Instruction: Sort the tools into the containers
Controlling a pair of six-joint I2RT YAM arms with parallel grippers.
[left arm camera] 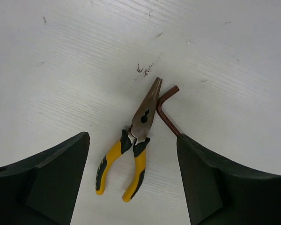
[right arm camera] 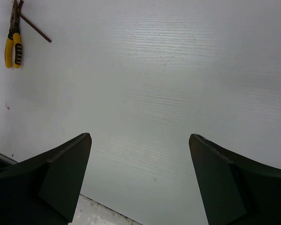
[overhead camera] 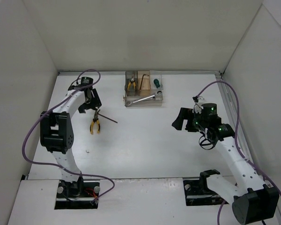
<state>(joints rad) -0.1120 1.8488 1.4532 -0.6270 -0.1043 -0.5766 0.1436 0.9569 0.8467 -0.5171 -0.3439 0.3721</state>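
White tabletop (left arm camera: 56, 65) under the wide-open, empty left gripper (left arm camera: 132, 137) holds yellow-handled pliers (left arm camera: 139, 125).

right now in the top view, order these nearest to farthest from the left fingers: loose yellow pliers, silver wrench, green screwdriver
1. loose yellow pliers, on the table by the left fingers
2. silver wrench, front tray of the box
3. green screwdriver, its right rear compartment

Open table (left arm camera: 61, 70) surrounds the pliers (left arm camera: 143, 119) at the handles. A hex key (left arm camera: 163, 112) crowds one side of their nose, almost touching. The box (overhead camera: 158, 102) stands well apart from the pliers.
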